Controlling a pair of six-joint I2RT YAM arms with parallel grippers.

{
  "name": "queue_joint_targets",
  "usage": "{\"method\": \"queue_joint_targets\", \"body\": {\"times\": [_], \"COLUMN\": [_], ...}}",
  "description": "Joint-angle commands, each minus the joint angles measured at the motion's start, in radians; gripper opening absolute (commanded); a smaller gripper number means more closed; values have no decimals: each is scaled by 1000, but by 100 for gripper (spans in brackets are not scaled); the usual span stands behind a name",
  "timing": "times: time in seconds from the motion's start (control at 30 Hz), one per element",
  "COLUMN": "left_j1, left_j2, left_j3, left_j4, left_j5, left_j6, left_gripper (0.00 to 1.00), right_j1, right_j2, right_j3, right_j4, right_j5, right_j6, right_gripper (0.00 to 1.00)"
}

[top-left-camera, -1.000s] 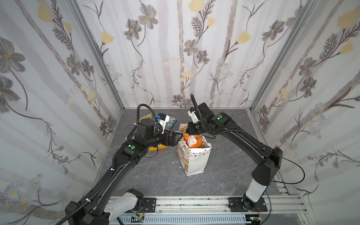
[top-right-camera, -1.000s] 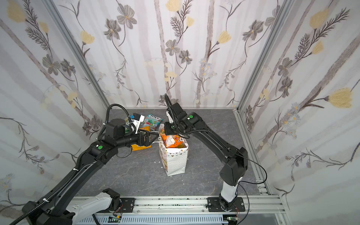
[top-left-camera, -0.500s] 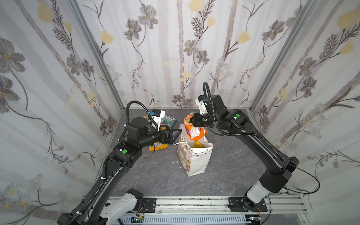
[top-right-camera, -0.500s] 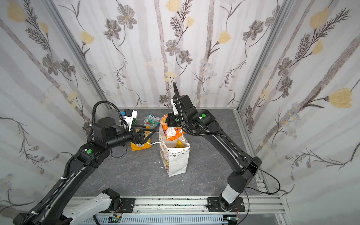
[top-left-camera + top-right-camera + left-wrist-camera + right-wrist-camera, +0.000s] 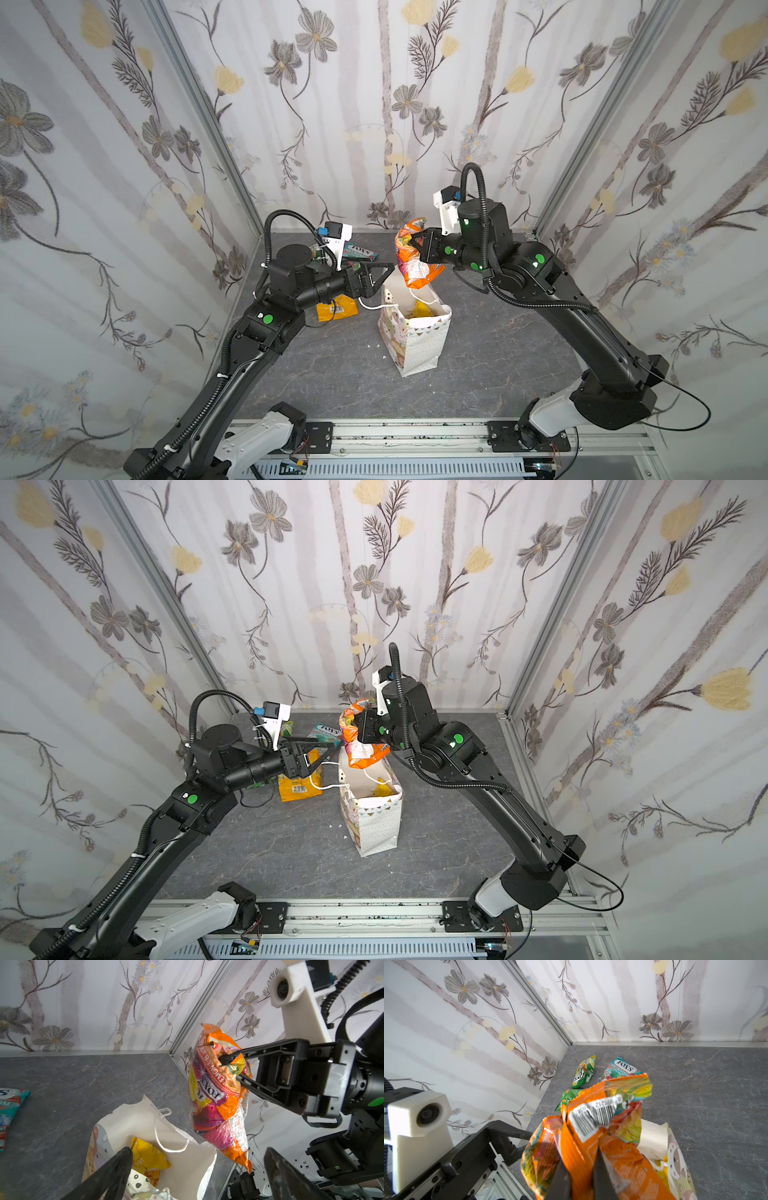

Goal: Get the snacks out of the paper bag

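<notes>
R gripper (image 5: 412,242) is clamping the crinkled top of an orange FOX'S packet (image 5: 417,266), which is hanging clear above the mouth of the paper bag (image 5: 415,345). The right wrist view is showing both fingers pinched tight on the wrapper. L gripper (image 5: 384,272) is hovering just beside the bag's rim w/ jaws spread wide and gripping nothing, while a white cord handle (image 5: 372,306) is lying below it. The bag is standing upright mid-table, mouth open. Inside, a yellow pouch (image 5: 148,1159) is waiting, so the job isn't finished. Lying out on the grey table (image 5: 332,374), back-left of the bag: a teal FOX'S packet (image 5: 360,251), an orange-yellow packet (image 5: 337,309), a green packet (image 5: 584,1072) and a second green packet (image 5: 569,1096). Step in hand, by the look of it: carrying this packet away from the bag. Next move is prob. calling for a hold above the bag while L gripper closes in on the packet. L arm is sitting well placed to steady the bag or go in for the pouch.
</notes>
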Motion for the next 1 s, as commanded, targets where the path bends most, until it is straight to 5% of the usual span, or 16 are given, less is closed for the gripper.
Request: {"method": "queue_joint_targets", "body": {"times": [0.0, 0.4, 0.57, 0.97], "left_j1": [-19, -61, -75, -77], "left_j2": [10, 79, 91, 92], "left_j3": [-2, -9, -7, 4], "left_j4": [104, 116, 119, 112], "left_j5": [38, 0, 3, -26], "left_j6": [-38, -10, -3, 10], "left_gripper": [100, 99, 91, 20], "right_j1": [33, 89, 94, 95], "right_j2": [-10, -10, -7, -29], "right_j3": [1, -3, -7, -68], "right_j4": [97, 148, 155, 170], "right_j5": [54, 64, 60, 57], "right_j6": [8, 18, 22, 34], "right_gripper": [0, 0, 0, 0]}}
